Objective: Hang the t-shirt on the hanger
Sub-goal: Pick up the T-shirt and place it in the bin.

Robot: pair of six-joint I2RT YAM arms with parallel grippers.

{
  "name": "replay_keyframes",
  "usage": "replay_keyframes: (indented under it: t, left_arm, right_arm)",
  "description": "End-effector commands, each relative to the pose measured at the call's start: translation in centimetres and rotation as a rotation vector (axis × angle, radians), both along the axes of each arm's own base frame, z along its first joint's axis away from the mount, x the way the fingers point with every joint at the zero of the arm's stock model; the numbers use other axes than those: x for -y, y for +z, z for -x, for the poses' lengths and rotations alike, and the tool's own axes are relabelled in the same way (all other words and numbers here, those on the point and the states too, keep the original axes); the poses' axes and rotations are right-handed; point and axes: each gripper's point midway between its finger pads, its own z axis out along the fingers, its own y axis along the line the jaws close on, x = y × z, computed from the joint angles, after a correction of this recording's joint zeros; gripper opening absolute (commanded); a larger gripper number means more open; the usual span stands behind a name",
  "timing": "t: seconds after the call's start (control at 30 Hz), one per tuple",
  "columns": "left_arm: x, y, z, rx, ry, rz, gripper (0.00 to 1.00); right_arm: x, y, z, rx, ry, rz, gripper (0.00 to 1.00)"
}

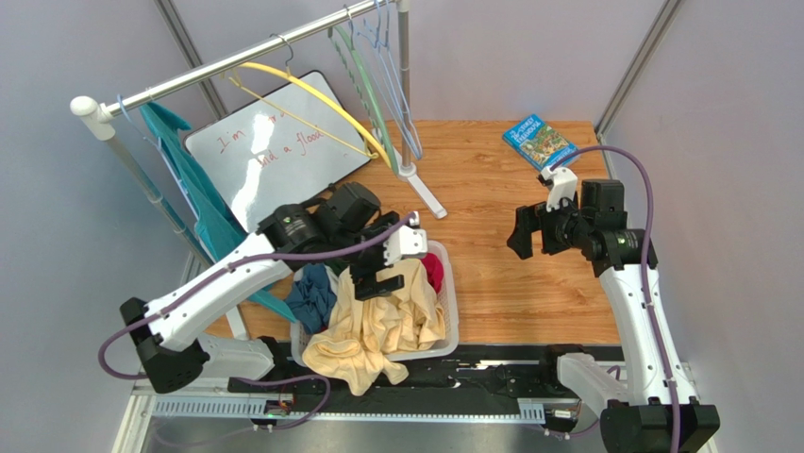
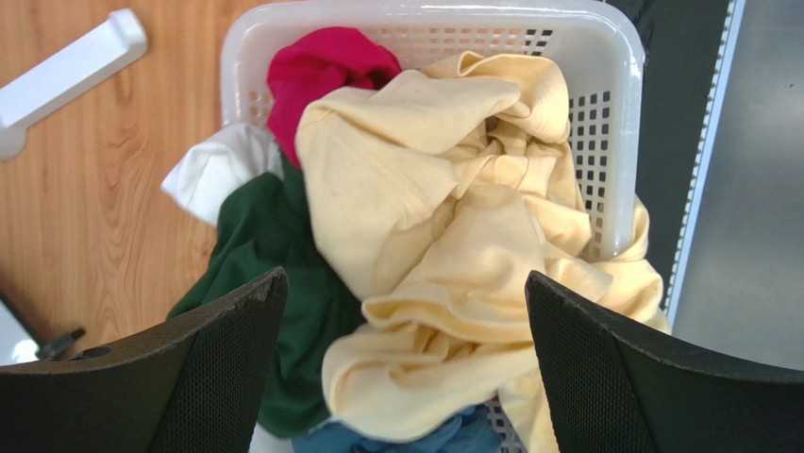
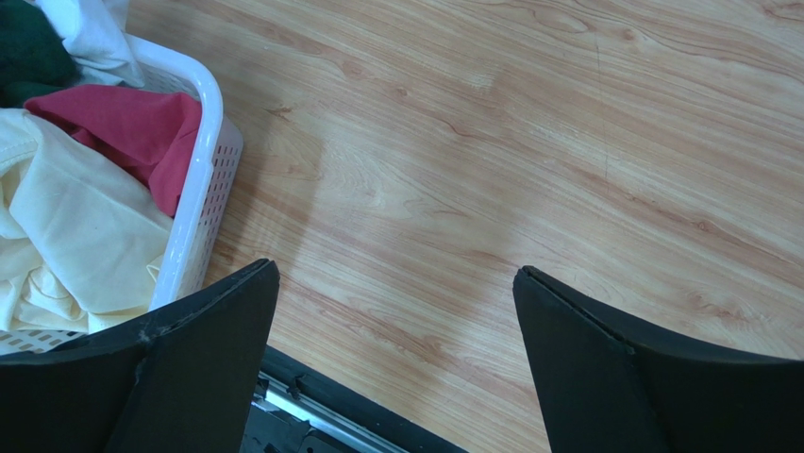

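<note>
**Left jaws:** two black mesh-faced fingers point(image 2: 208, 377) fill the foreground of the left wrist view. They are spread wide and grasp nothing.

**T-shirt** point(image 2: 443, 245)**:** it lies crumpled directly below and between the left jaws, not touching them. It sits on top of the load in the white basket point(image 2: 618, 85), with one fold spilling over the rim nearest the arm bases.

**Other clothes:** a dark green garment point(image 2: 274, 245) lies under the left finger. Beyond the jaws are a red garment point(image 2: 321, 61) and a white cloth point(image 2: 212, 170).

**Right jaws:** these are also spread wide and empty. They hang over bare wooden tabletop point(image 3: 519, 142), with the basket to their left.

**Hanger** point(image 1: 313, 92)**:** it hangs by its hook from the rail point(image 1: 236, 59), well beyond the left jaws and apart from both pairs. A whiteboard point(image 1: 264, 156) lies behind it.

**Book** point(image 1: 539, 142)**:** it lies just beyond the right jaws.
</note>
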Motion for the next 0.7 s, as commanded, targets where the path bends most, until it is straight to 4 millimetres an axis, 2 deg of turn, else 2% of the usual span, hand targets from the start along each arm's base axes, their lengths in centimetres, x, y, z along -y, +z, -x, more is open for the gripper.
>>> replay_keyframes:
  t: [0.0, 0.1, 0.23, 0.33, 0.4, 0.43, 0.47, 0.5, 0.53, 0.67]
  left_arm:
    - [2.4, -3.3, -0.5, 0.013, -0.102, -0.070, 0.99]
    - [2.7, -6.1, 0.2, -0.018, -0.144, -0.141, 0.97]
    - [2.1, -8.9, 1.4, -0.038, -0.174, -0.214, 0.91]
    - [0.9, -10.6, 3.1, -0.072, -0.210, -0.267, 0.78]
    - [-0.2, -11.1, 4.1, -0.086, -0.232, -0.296, 0.56]
    - [-0.5, -11.0, 4.2, -0.081, -0.238, -0.301, 0.44]
    - [-0.9, -10.2, 4.5, -0.074, -0.237, -0.293, 0.20]
    - [-1.0, -9.5, 4.5, -0.063, -0.241, -0.284, 0.07]
    - [-1.1, -8.7, 4.6, -0.051, -0.250, -0.269, 0.00]
    - [-1.1, -2.0, 4.9, 0.046, -0.255, -0.117, 0.00]
  right_arm:
    - [-0.2, 0.3, -0.3, 0.007, -0.014, -0.015, 1.00]
    - [0.0, 0.2, -0.3, 0.007, -0.021, -0.009, 1.00]
    - [0.2, -0.4, -0.2, -0.004, -0.027, 0.006, 1.00]
    - [0.2, -0.4, -0.2, -0.002, -0.022, 0.005, 1.00]
    - [0.2, -0.6, -0.2, -0.003, -0.023, 0.007, 1.00]
    - [0.2, -0.5, -0.2, 0.000, -0.020, 0.007, 1.00]
    - [0.2, -0.7, -0.3, -0.001, -0.018, 0.009, 1.00]
    - [0.2, -0.7, -0.2, -0.001, -0.016, 0.009, 1.00]
    - [0.2, -0.7, -0.2, 0.002, -0.013, 0.011, 1.00]
    - [0.0, -0.5, -0.3, 0.009, 0.003, 0.009, 1.00]
